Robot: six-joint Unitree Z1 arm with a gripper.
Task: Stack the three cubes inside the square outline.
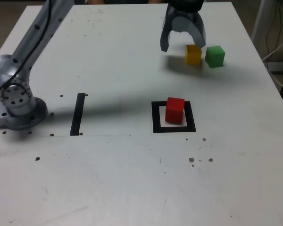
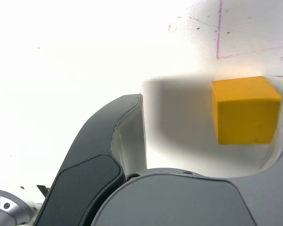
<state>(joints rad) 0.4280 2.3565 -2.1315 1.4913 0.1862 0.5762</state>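
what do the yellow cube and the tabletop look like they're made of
The yellow cube looks like painted wood or plastic, which I can't settle: solid colour, matte faces, crisp edges. The tabletop seems to be a smooth white painted or laminated board with a slight sheen, judging by its soft reflections and small dark chips or specks.

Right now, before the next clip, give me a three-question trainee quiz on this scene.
1. Which cube sits inside the square outline?
2. True or false: the fingers are closed on the yellow cube.
3. Fill in: in the exterior view, the green cube lies just to the ____ of the yellow one.

Key: 1. the red cube; 2. false; 3. right
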